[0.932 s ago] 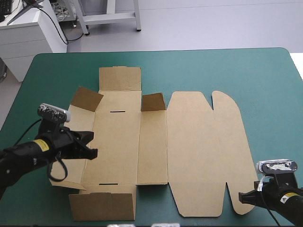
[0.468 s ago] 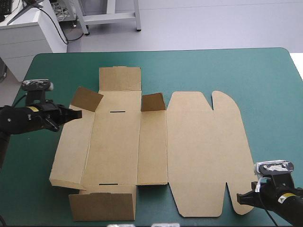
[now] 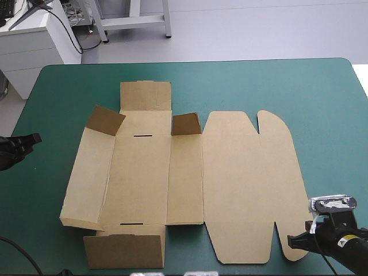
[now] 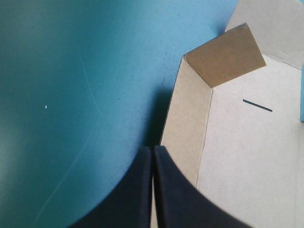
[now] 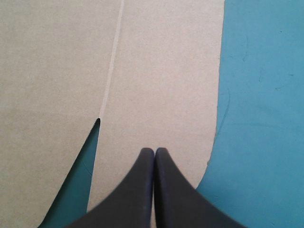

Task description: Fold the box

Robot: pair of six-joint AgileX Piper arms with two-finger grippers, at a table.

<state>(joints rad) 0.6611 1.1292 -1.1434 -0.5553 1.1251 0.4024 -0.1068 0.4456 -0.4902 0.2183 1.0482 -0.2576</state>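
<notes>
Brown box mid-table, cut sheet mostly flat on teal-green cover; small flap at its far-left part tilted up. Left gripper by table's left edge, apart from box, black fingers pressed together, empty. Right gripper near table's near-right corner, fingers together, tip over box's rounded tab; contact unclear.
</notes>
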